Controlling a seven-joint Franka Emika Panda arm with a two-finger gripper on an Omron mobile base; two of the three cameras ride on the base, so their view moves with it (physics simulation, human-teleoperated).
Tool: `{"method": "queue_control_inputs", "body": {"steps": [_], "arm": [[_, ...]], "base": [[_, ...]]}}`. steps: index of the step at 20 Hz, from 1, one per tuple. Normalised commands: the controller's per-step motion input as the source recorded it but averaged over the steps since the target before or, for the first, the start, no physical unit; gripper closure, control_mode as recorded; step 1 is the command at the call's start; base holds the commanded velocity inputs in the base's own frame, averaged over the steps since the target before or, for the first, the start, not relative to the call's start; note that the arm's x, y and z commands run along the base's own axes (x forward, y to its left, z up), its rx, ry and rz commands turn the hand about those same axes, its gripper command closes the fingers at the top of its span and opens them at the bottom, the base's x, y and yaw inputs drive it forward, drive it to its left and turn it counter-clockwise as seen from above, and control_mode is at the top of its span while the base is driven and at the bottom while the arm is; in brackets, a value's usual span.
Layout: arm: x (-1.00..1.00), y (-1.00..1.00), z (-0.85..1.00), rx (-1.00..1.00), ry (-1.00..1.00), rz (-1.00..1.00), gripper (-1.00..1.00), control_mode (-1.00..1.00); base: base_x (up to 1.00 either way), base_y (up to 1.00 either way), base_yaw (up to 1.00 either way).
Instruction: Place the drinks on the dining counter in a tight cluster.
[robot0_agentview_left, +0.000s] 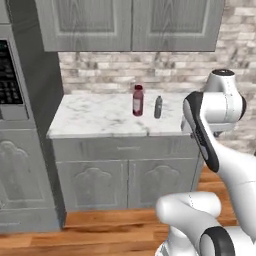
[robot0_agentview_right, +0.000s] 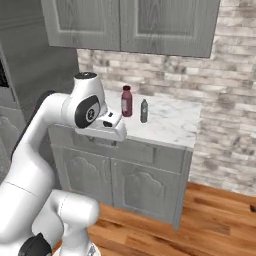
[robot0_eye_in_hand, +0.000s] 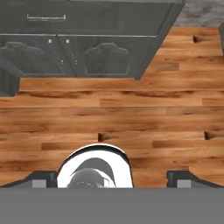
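The gripper stands fully open with nothing between its two dark tips, at the bottom corners of the hand view, pointing down at the wooden floor. In the left base view, the dark red bottle and the small grey-blue bottle stand upright near each other, not touching, at centre frame on the small marble counter. The brick backsplash is behind them, grey cabinet doors below, and the white arm rises at right.
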Motion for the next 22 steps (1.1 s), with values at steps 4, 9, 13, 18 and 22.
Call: {"method": "queue_control_inputs", "body": {"steps": [4,9,13,18,22], "arm": [[0.0,0.0,0.0,0.0,0.0,0.0,-1.0,1.0],[0.0,0.0,0.0,0.0,0.0,0.0,-1.0,1.0],[0.0,0.0,0.0,0.0,0.0,0.0,-1.0,1.0],[0.0,0.0,0.0,0.0,0.0,0.0,-1.0,1.0],[0.0,0.0,0.0,0.0,0.0,0.0,-1.0,1.0]], "base": [[0.93,0.15,-0.39],[0.62,0.2,-0.26],[0.55,0.15,-0.13],[0.53,0.13,-0.06],[0.49,0.02,0.02]]}}
